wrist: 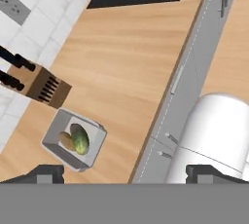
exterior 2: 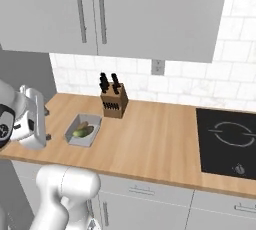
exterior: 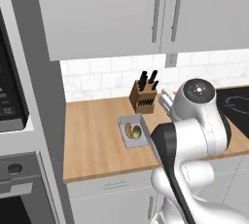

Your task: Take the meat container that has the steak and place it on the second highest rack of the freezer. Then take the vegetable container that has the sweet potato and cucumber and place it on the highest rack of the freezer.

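end effector [wrist: 124, 173] wide open, holding nothing | vegetable container [wrist: 74, 140] with cucumber [wrist: 80, 139] ahead, apart, on counter [wrist: 131, 67]

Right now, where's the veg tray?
The tray sits on the wooden counter just in front of the knife block, well left of the cooktop, gripper open above.
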Motion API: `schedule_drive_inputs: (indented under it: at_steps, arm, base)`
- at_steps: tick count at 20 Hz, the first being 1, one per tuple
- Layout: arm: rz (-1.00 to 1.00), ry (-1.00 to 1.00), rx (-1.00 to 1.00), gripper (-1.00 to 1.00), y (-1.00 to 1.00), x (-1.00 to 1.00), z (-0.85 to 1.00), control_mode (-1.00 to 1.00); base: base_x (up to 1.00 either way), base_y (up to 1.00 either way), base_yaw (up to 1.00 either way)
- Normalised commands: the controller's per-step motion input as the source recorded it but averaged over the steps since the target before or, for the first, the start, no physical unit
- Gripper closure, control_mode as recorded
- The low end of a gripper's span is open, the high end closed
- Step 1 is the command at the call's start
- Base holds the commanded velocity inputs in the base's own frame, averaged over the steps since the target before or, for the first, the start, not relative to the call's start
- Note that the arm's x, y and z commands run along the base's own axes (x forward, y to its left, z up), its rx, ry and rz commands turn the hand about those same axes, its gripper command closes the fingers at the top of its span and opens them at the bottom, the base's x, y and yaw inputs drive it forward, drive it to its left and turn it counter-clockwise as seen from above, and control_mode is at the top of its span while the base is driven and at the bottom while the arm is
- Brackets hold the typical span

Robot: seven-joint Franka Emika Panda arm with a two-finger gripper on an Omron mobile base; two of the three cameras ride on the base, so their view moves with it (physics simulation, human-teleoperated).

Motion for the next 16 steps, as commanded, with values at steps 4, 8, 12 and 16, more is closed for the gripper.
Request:
schedule_drive_inputs:
  at_steps: [4, 8, 12, 16]
  arm:
    - [0.06, 0.00, 0.09, -1.00, 0.00, 0.30, -0.22, -1.00]
    - [0.34, 0.01, 0.25, -1.00, -0.15, 0.91, -0.93, -1.00]
    - [0.42, 0.05, 0.19, -1.00, -0.01, 0.87, -1.00, -1.00]
    - [0.19, 0.09, 0.13, -1.00, 0.00, 0.88, -0.93, -1.00]
  base:
    - [0.20, 0.00, 0.04]
    - [0.00, 0.00, 0.00]
    - [0.00, 0.00, 0.00]
    - [0.00, 0.00, 0.00]
